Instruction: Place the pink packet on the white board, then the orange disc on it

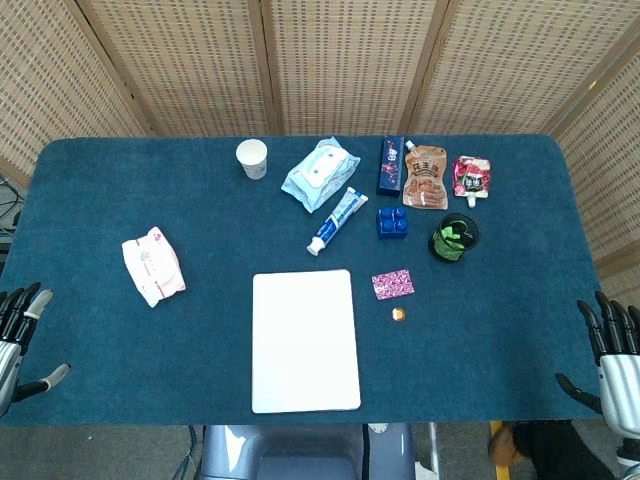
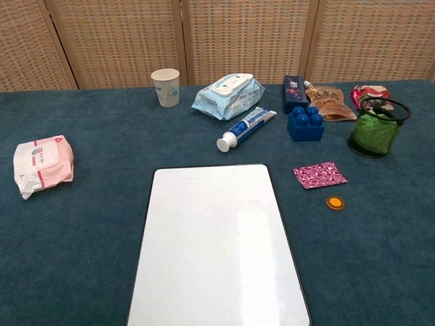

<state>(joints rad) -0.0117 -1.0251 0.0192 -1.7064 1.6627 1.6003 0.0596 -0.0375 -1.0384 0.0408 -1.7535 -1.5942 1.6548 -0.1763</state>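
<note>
The small pink packet (image 1: 393,284) (image 2: 319,174) lies flat on the blue cloth just right of the white board (image 1: 304,340) (image 2: 216,244). The little orange disc (image 1: 399,314) (image 2: 334,202) sits a short way in front of the packet, also on the cloth. The board's surface is bare. My left hand (image 1: 17,335) hangs at the table's front left edge, fingers spread and holding nothing. My right hand (image 1: 612,357) is at the front right edge, fingers apart and empty. Neither hand shows in the chest view.
A pink-white wipes pack (image 1: 153,265) lies at the left. Along the back stand a paper cup (image 1: 252,158), a blue wipes pack (image 1: 320,174), a toothpaste tube (image 1: 337,220), a blue block (image 1: 393,222), pouches (image 1: 425,176) and a black mesh cup (image 1: 455,237).
</note>
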